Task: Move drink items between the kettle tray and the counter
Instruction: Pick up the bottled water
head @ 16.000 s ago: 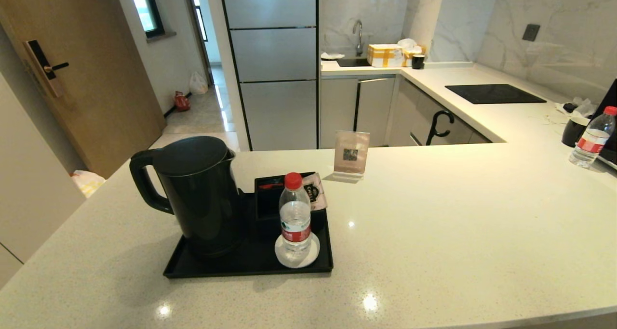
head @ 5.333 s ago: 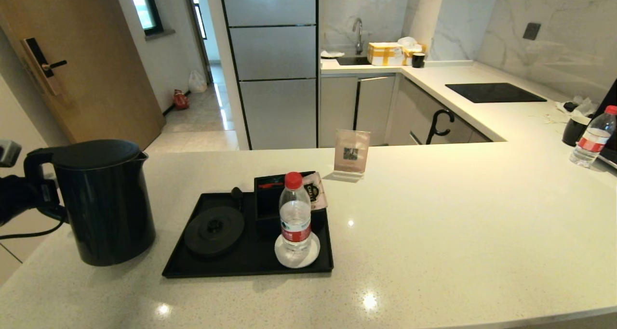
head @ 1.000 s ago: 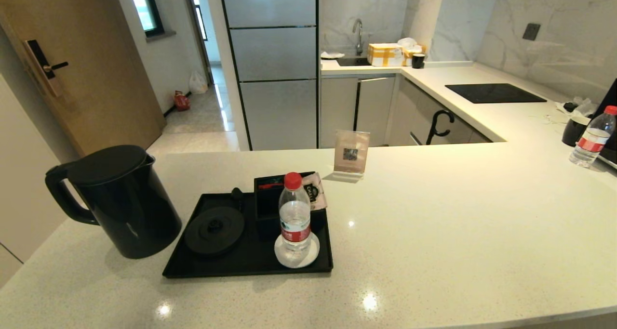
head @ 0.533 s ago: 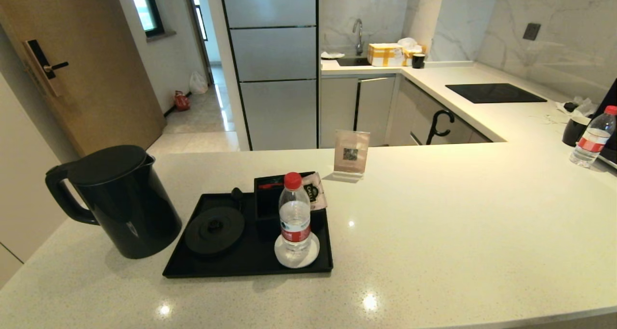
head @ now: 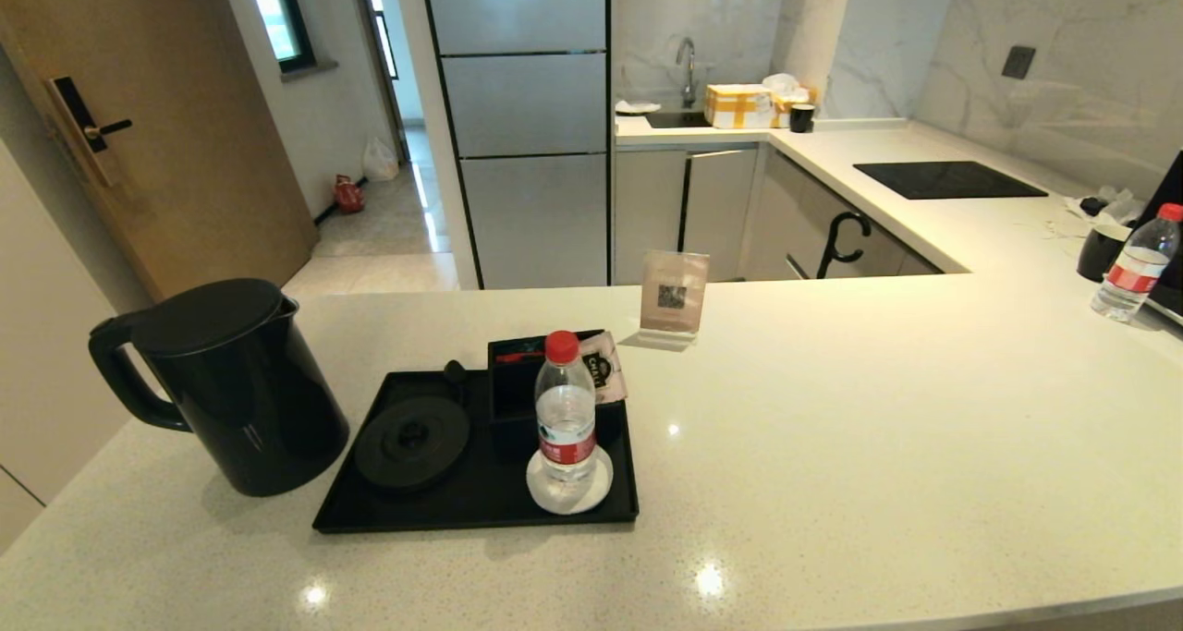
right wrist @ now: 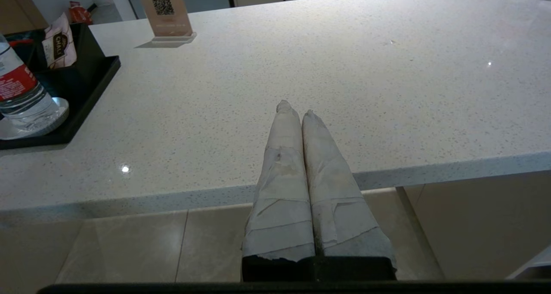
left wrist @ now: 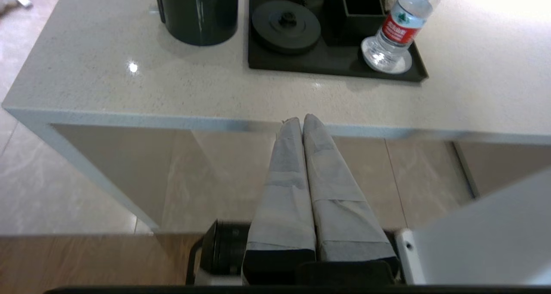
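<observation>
Now my kettle (head: 236,386) stands off its tray (head: 591,518) on the counter (head: 832,446), my left claw (left wrist: 299,119) pulled back, pressed together like my right (right wrist: 295,109), so the bottle (head: 566,414) seems next

Black kettle (head: 236,391) and tray (head: 471,506) on speckled off-white counter (head: 832,446) (bottle (head: 566,418) cap red)

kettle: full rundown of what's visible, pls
The kettle is tall, glossy black, apparently plastic, with a loop handle facing left and a flat lid, shut. It stands upright on the counter, just left of the tray, off its round base. Nothing grips it.
</observation>
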Tool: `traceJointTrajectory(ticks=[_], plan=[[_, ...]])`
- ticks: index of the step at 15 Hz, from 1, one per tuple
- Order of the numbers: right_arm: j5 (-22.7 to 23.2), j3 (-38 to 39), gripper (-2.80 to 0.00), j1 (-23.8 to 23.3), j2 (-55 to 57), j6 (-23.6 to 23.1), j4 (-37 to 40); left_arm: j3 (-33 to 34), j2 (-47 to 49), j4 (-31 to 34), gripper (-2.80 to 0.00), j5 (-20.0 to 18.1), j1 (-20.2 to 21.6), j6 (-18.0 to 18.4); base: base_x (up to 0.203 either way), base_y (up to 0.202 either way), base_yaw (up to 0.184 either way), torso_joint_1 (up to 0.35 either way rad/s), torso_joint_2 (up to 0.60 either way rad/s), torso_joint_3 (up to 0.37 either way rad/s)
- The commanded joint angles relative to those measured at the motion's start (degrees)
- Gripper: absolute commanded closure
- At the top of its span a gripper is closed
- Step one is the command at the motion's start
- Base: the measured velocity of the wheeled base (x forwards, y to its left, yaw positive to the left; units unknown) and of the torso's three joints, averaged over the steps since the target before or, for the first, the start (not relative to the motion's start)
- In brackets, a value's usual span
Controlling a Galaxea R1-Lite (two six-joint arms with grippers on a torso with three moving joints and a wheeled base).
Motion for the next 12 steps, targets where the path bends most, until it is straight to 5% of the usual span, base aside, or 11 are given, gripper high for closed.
traceJointTrajectory(ticks=[1, 5, 9, 10, 12], plan=[[0.0, 0.1, 0.0, 0.0, 0.1, 0.0, 0.0, 8.4, -7.7, -4.7, 0.0, 0.1, 0.4, -0.1, 0.0, 0.0, 0.0, 0.0, 0.0, 0.0], [0.0, 0.1, 0.0, 0.0, 0.1, 0.0, 0.0, 26.4, -12.2, -27.3, 0.0, 5.1, 0.9, 1.3, 0.0, 0.0, 0.0, 0.0, 0.0, 0.0], [0.0, 0.1, 0.0, 0.0, 0.1, 0.0, 0.0, 51.1, -12.5, -63.1, 0.0, 5.3, 1.0, 4.0, 0.0, 0.0, 0.0, 0.0, 0.0, 0.0], [0.0, 0.1, 0.0, 0.0, 0.1, 0.0, 0.0, 54.0, -12.5, -66.0, 0.0, 4.7, 1.0, 5.2, 0.0, 0.0, 0.0, 0.0, 0.0, 0.0], [0.0, 0.1, 0.0, 0.0, 0.1, 0.0, 0.0, 54.1, -12.6, -58.3, 0.0, 3.7, 1.0, 8.1, 0.0, 0.0, 0.0, 0.0, 0.0, 0.0]])
